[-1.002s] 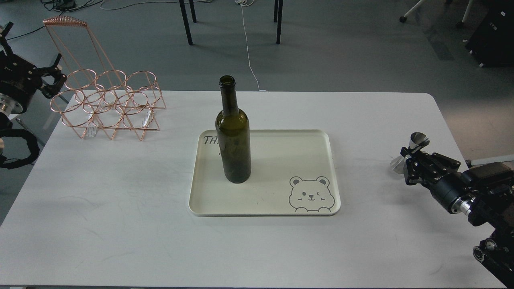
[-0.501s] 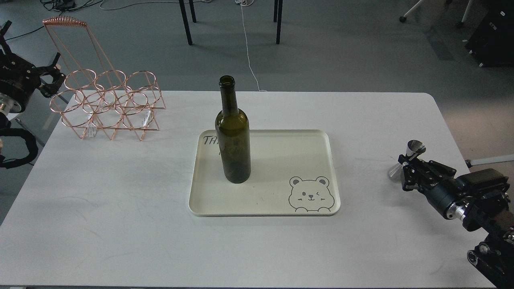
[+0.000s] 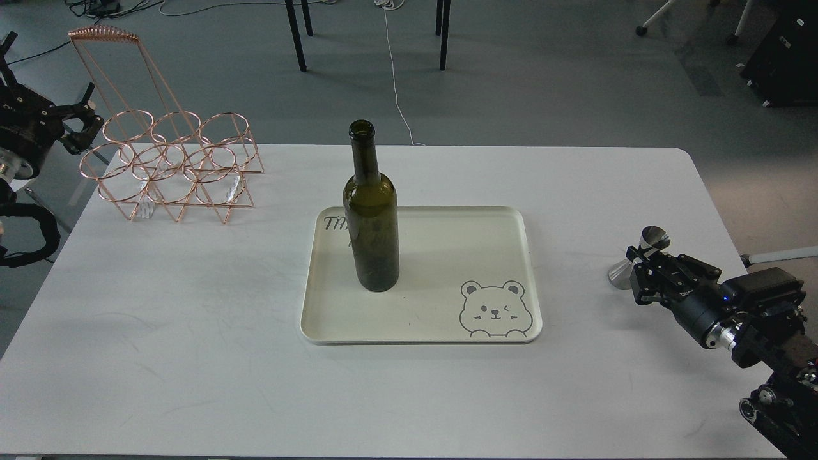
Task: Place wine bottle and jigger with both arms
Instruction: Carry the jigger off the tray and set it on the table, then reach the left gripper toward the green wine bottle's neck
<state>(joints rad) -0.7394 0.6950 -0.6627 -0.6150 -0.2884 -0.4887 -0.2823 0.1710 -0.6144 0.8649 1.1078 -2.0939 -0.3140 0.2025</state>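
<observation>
The wine bottle (image 3: 372, 217) is dark olive-green and stands upright on the left part of a cream tray (image 3: 532, 275) with a bear drawing, in the middle of the white table (image 3: 179, 319). The jigger (image 3: 653, 239) is small and shiny steel. It is tilted in my right gripper (image 3: 637, 275), which is shut on its waist near the table's right edge, well right of the tray. My left gripper (image 3: 86, 118) is off the table's far left corner, beside the wire rack, with its fingers spread and nothing in it.
A copper wire bottle rack (image 3: 172, 166) with several rings stands at the table's back left corner. Chair legs (image 3: 297, 38) and a white cable (image 3: 393, 70) are on the floor behind the table.
My right gripper has moved left and slightly down with the jigger, toward the tray. My left gripper has stayed still. The bottle has not moved.
</observation>
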